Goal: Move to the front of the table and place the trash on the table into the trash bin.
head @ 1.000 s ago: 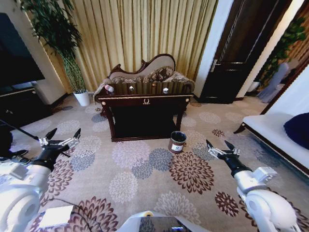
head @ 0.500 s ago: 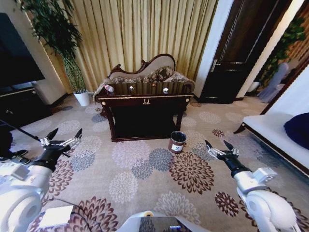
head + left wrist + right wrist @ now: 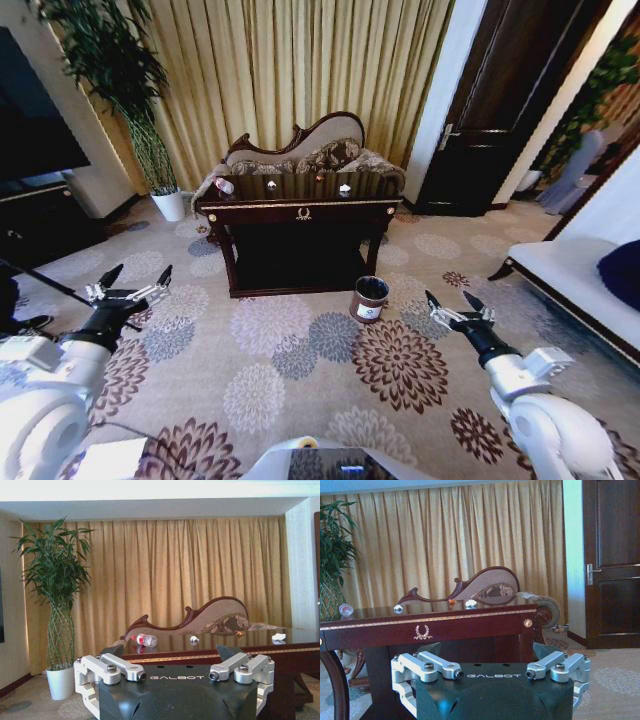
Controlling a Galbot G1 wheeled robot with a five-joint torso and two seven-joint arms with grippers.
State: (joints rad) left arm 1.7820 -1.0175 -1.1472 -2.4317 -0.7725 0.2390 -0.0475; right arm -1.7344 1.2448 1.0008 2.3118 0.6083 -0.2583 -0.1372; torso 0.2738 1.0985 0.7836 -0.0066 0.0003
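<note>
Far across the carpet stood the table (image 3: 300,212) bearing the trash (image 3: 224,185); the trash bin (image 3: 369,298) sat near its right leg. Left gripper (image 3: 132,293) and right gripper (image 3: 456,309) hovered low, fingers spread, empty.

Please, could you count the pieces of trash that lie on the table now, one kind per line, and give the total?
Plastic bottle: 1
White paper bits: 2
Orange piece: 1
Total: 4
</note>
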